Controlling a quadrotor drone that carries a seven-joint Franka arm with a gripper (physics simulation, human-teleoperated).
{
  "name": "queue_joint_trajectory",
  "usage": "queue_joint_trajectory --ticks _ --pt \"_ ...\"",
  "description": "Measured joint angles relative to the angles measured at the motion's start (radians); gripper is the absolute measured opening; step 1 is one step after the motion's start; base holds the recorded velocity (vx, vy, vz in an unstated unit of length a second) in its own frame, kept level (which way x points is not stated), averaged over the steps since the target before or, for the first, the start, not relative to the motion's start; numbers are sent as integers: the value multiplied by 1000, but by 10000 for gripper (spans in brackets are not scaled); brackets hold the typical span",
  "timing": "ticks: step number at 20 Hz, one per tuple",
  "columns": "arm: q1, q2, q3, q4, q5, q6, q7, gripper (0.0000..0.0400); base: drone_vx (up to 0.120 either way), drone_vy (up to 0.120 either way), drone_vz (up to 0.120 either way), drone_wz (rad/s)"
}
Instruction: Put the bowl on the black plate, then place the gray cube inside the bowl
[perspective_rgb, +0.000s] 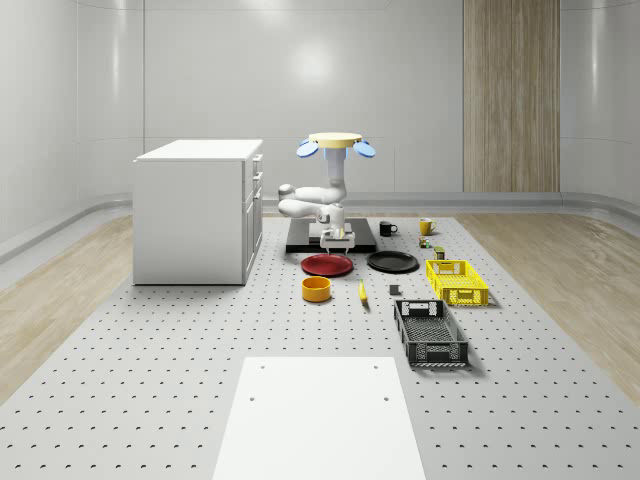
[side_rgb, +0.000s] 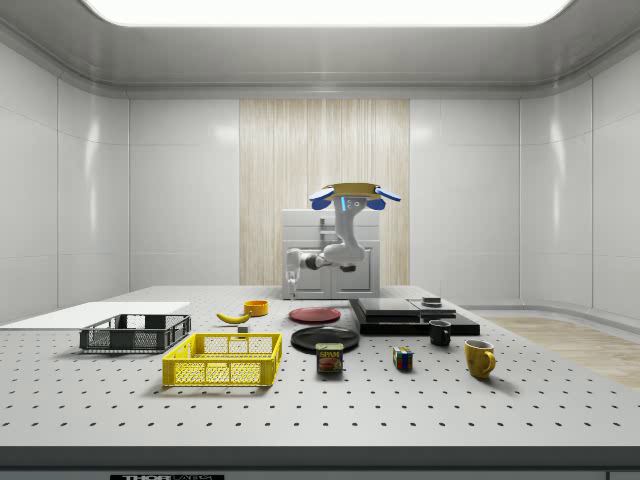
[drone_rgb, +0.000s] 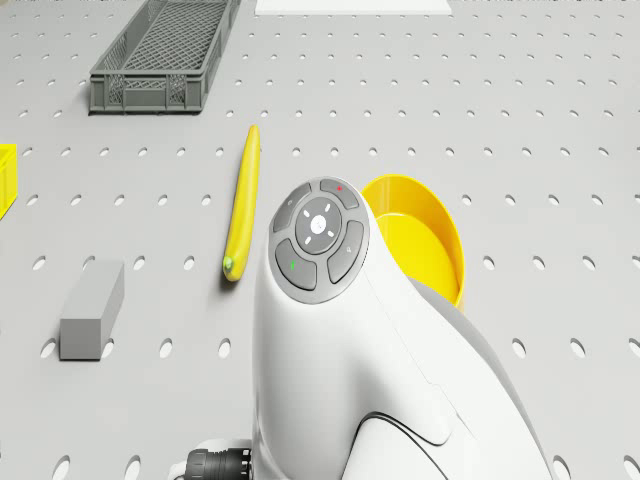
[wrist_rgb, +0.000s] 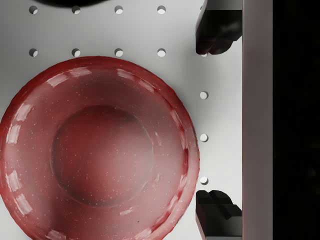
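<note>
The yellow bowl (perspective_rgb: 317, 289) (drone_rgb: 425, 240) stands on the perforated table, in front of a red plate (perspective_rgb: 327, 264) (wrist_rgb: 100, 150). The black plate (perspective_rgb: 392, 262) (side_rgb: 325, 338) lies to the red plate's right in the whole-scene view. A gray cube (perspective_rgb: 395, 290) (drone_rgb: 92, 310) rests past the banana (perspective_rgb: 362, 292) (drone_rgb: 241, 205). The drone (perspective_rgb: 335, 145) (side_rgb: 353, 193) hovers over the table's back. My gripper (perspective_rgb: 337, 240) (wrist_rgb: 215, 121) hangs open with nothing in it, low over the red plate's edge, beside a black platform (wrist_rgb: 295, 120). Its dark fingertips (wrist_rgb: 217, 30) stand wide apart.
A white cabinet (perspective_rgb: 200, 210) stands at the whole-scene view's left. A yellow crate (perspective_rgb: 456, 281) and a gray crate (perspective_rgb: 430, 332) sit at the right. Black mug (perspective_rgb: 387, 228), yellow mug (perspective_rgb: 426, 226), a can (side_rgb: 329, 358) and a puzzle cube (side_rgb: 402, 359) lie nearby. A white board (perspective_rgb: 320, 415) covers the front.
</note>
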Motion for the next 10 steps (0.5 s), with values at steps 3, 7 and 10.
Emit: queue_joint_trajectory --ticks 3,7,10 --pt "-1 -5 1 0 2 5 1 400 120 0 0 0" --pt "-2 -11 2 1 5 11 2 400 120 0 0 0" --pt "-3 -16 2 1 6 15 3 400 120 0 0 0"
